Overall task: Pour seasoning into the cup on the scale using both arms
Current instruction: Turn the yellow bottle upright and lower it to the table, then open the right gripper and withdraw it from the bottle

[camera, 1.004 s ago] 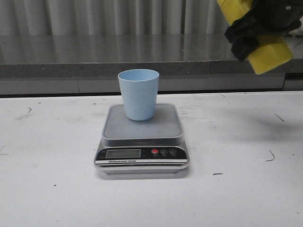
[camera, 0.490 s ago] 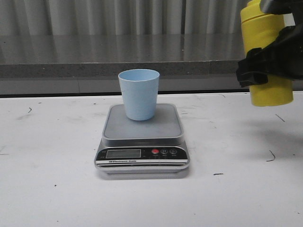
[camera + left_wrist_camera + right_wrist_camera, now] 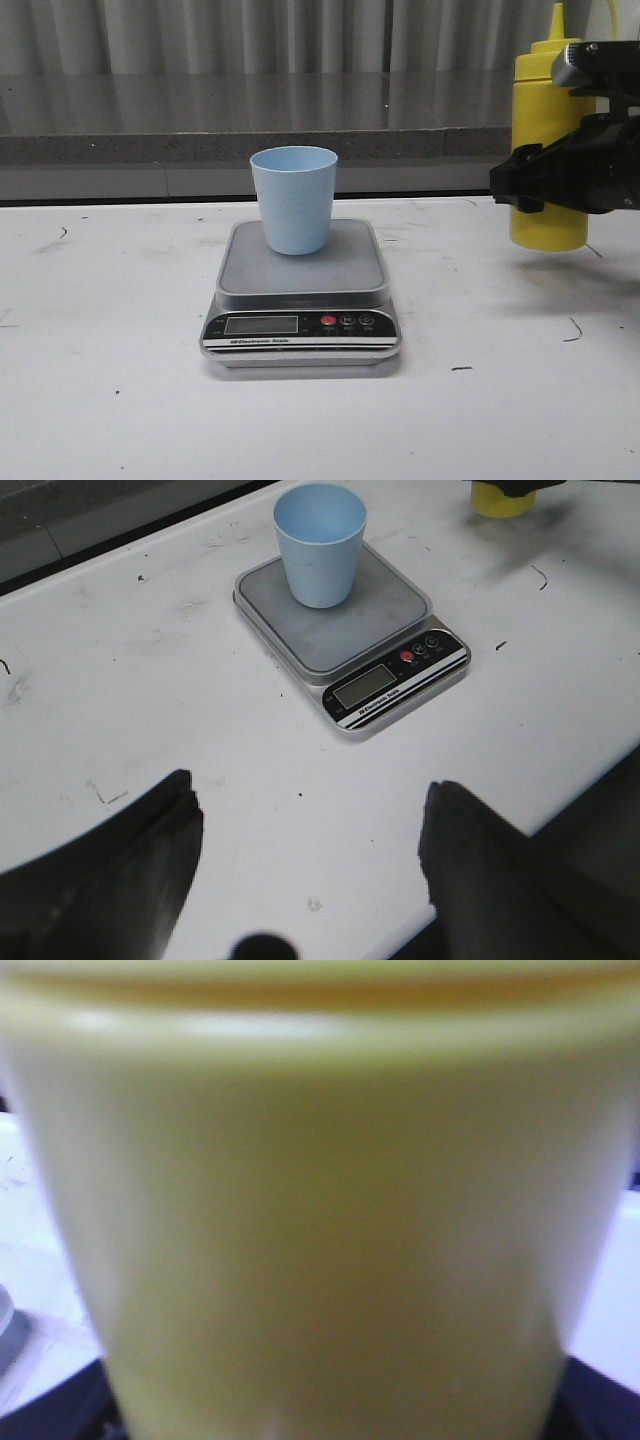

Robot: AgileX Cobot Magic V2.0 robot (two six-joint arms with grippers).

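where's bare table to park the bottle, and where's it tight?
Bare table left of the scale, and along the front edge below it. Also open between the scale and the yellow bottle held upright by the right gripper. Tight: the platform, taken by the cup.

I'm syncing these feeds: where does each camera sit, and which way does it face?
Front: looks forward over the table at the cup on the scale; right tool grips the seasoning bottle.
Left wrist: above the near table, facing the scale; open left tool shows.
Right wrist: pressed against the bottle, filling the view.
Front and left wrist share cup, scale, bottle.
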